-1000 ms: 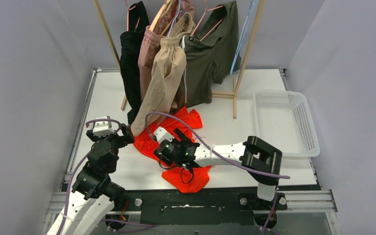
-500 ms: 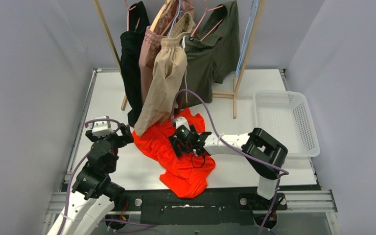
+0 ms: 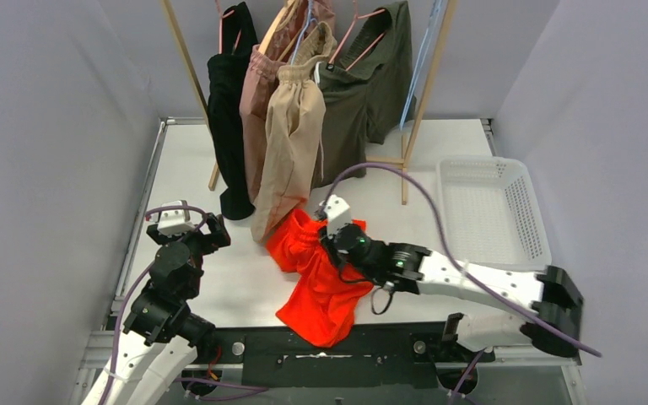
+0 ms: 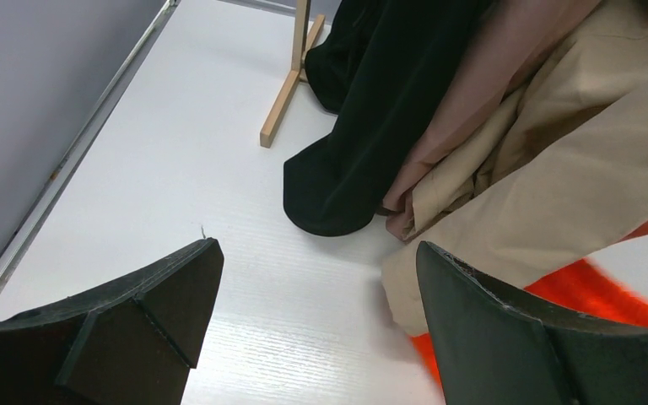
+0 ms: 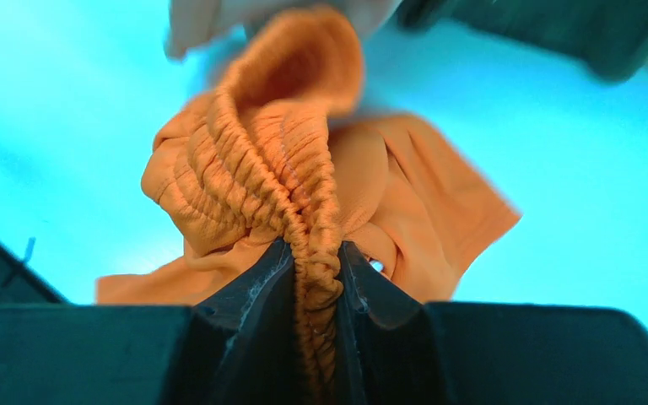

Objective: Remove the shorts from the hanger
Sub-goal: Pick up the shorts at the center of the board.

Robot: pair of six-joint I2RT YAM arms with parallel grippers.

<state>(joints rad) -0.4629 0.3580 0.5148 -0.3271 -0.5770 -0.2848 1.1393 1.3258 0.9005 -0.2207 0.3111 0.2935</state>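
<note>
The orange shorts hang crumpled over the white table in front of the rack. My right gripper is shut on their gathered waistband, which stands pinched between the two black fingers. On the rack hang the beige shorts, the pink shorts, the olive shorts and a black garment. My left gripper is open over bare table at the left, with nothing between its fingers. The beige shorts and the black garment's hem hang just ahead of it.
A wooden rack with a foot on the table stands at the back. A white mesh basket sits at the right. Grey walls close in both sides.
My right arm has swung right and up, and its gripper has shut on the orange waistband, bunching the shorts rightward. The left arm has not moved.
</note>
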